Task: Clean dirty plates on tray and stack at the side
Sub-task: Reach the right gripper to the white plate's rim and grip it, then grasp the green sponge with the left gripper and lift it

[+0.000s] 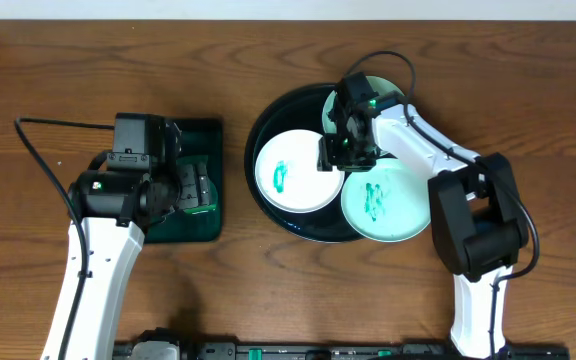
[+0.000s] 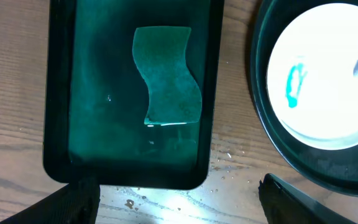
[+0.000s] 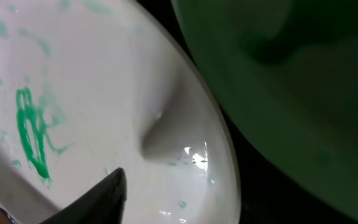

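Observation:
The black round tray holds three plates. A white plate with a green scribble lies at its left; it also shows in the left wrist view and the right wrist view. A pale mint plate with a scribble lies at the right. A third plate at the back is mostly hidden by the right arm. My right gripper is open low over the white plate's right rim, with one finger above the plate. My left gripper is open and empty.
A dark green rectangular tray lies left of the black tray, with a green sponge in it under my left gripper. Water drops lie on the wooden table in front of it.

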Controlling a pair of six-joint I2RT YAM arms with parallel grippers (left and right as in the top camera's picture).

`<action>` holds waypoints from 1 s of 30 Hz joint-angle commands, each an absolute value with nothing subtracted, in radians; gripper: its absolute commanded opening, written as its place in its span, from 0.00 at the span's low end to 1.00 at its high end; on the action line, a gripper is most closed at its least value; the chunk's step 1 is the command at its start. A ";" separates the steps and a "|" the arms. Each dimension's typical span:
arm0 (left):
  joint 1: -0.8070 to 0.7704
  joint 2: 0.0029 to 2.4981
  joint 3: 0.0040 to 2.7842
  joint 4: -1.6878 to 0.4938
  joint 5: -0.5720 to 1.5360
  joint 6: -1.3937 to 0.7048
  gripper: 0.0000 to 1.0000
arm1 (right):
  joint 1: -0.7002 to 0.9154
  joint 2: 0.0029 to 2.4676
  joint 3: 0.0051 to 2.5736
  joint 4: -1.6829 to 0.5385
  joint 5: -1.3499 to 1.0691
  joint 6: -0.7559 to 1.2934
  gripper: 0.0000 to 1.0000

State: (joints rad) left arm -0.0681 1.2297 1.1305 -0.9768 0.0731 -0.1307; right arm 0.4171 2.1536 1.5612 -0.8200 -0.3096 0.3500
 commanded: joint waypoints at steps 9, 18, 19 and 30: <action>-0.065 1.228 1.151 -0.979 0.072 -0.136 0.82 | 0.430 2.170 1.574 -0.821 -0.322 0.352 0.01; -0.064 1.229 1.150 -0.948 0.115 -0.136 0.82 | 0.430 2.170 1.573 -0.848 -0.319 0.350 0.01; -0.062 1.236 1.146 -0.939 0.113 -0.136 0.79 | 0.430 2.170 1.573 -0.853 -0.319 0.343 0.01; -0.062 1.525 1.116 -0.789 0.047 -0.151 0.55 | 0.430 2.170 1.573 -0.869 -0.319 0.324 0.01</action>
